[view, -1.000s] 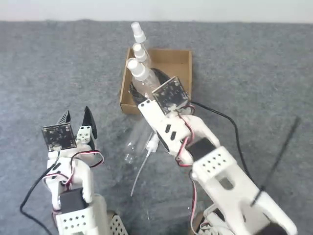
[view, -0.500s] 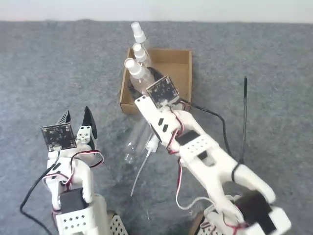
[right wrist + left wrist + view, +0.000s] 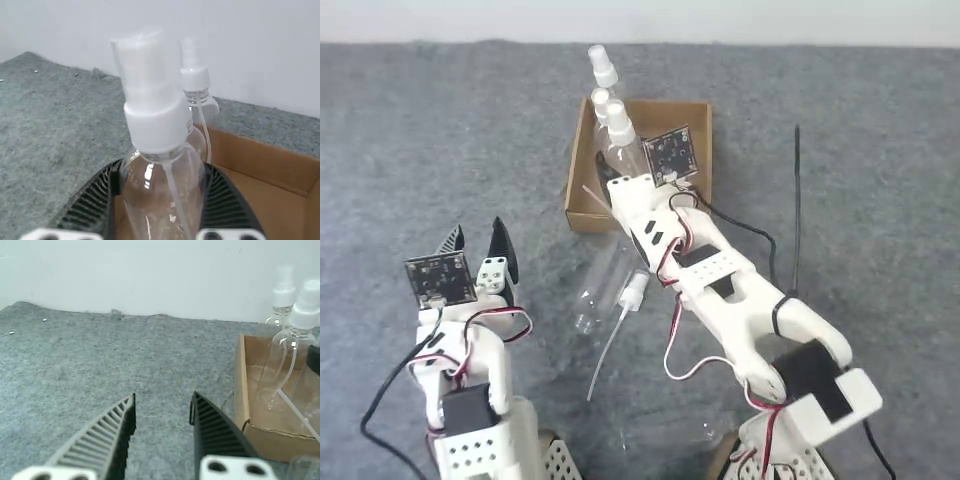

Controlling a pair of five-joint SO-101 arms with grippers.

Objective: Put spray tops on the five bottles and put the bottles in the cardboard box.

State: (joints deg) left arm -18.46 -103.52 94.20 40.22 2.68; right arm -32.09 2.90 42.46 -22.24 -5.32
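- One held bottle [image 3: 620, 140], capped, hangs upright over the cardboard box [image 3: 695, 110] in the right gripper [image 3: 620, 165]. An uncapped bottle [image 3: 595, 290] lies outside beside a spray top [image 3: 633, 292].
- Left wrist view: left gripper [image 3: 162, 415] spread, empty, above carpet [image 3: 75, 355].
- Right wrist view: jaws clamped on the held bottle [image 3: 162, 185], upright, likely for standing it inside.

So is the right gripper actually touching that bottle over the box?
Touching. In the right wrist view the right gripper clamps the bottle on both sides, no gap.
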